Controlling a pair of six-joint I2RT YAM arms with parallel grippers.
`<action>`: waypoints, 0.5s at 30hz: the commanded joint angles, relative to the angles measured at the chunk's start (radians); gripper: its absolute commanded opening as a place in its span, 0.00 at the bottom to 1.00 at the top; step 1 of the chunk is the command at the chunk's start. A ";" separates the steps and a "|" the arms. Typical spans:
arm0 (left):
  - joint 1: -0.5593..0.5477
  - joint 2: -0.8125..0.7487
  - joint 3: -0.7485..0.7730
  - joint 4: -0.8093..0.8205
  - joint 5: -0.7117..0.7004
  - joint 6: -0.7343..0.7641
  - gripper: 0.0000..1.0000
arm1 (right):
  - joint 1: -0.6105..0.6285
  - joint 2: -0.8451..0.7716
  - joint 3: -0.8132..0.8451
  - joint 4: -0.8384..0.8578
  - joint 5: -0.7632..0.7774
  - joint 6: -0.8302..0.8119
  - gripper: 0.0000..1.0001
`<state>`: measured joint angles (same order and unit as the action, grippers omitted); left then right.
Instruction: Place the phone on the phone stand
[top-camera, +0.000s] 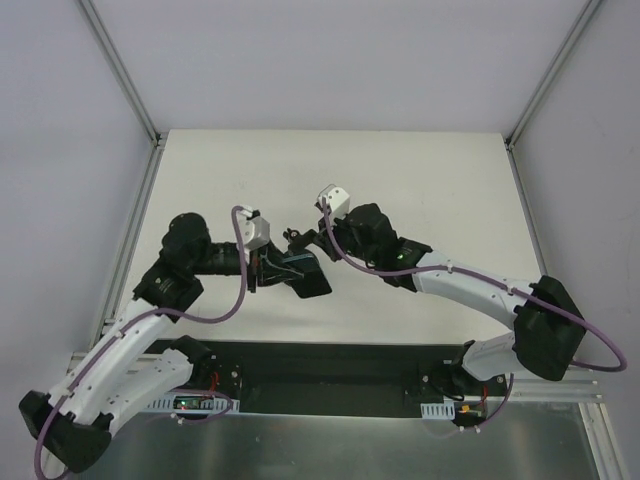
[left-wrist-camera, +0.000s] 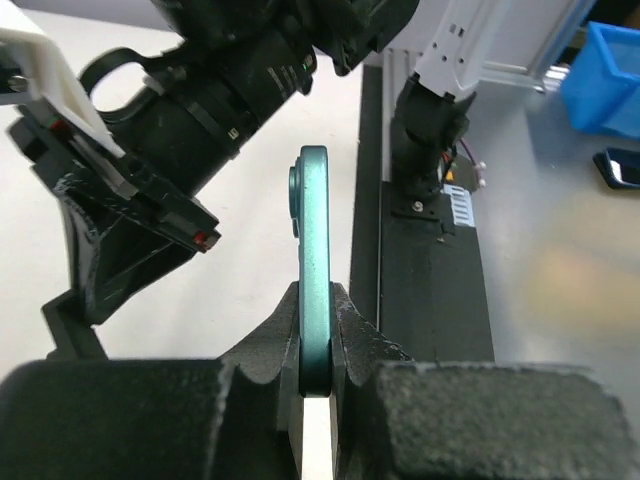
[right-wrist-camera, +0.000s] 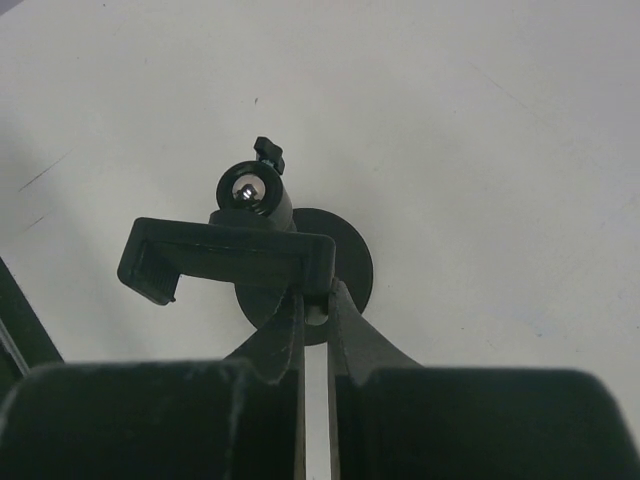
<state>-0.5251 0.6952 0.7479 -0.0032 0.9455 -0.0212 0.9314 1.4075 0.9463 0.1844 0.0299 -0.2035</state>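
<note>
The left end effector (left-wrist-camera: 315, 345) is closed tight on the phone (left-wrist-camera: 313, 250). Its two fingers (left-wrist-camera: 270, 350) pinch one end of it. The phone stands on its thin side between them, so the left wrist view shows its teal edge. The rest of the phone sticks out past the fingers. It is held up clear of the bench (top-camera: 400, 180) below.

From above, the phone (top-camera: 308, 275) is a dark slab near the middle of the bench. It sits just in front of the left end effector (top-camera: 262, 265). The stand (top-camera: 297, 238) is right beside it, a little farther back. The phone is not on the stand.

The right end effector (right-wrist-camera: 318, 305) is closed on the stand (right-wrist-camera: 250, 230). Its fingers squeeze the right end of the black bracket (right-wrist-camera: 220, 258) at the top of the stand. The jaws are very narrow, with only a thin gap. The round base (right-wrist-camera: 352, 262) lies on the white bench (right-wrist-camera: 480, 120) under the bracket. A small knob (right-wrist-camera: 268, 152) pokes out by the ball on the stem.

From above, the right end effector (top-camera: 318, 238) reaches in from the right, and the two arms meet close together. Off to one side in the left wrist view is a blue box (left-wrist-camera: 610, 75).
</note>
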 joint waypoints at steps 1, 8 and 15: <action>-0.010 0.139 0.102 0.121 0.150 0.108 0.00 | -0.045 -0.022 0.065 0.006 -0.212 0.000 0.01; 0.003 0.360 0.194 0.078 0.134 0.245 0.00 | -0.068 -0.004 0.089 -0.020 -0.307 -0.005 0.01; 0.086 0.448 0.234 0.062 0.199 0.231 0.00 | -0.100 0.001 0.098 -0.040 -0.425 -0.031 0.01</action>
<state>-0.4999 1.1294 0.9146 0.0017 1.0710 0.1711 0.8474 1.4208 0.9882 0.1143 -0.2375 -0.2260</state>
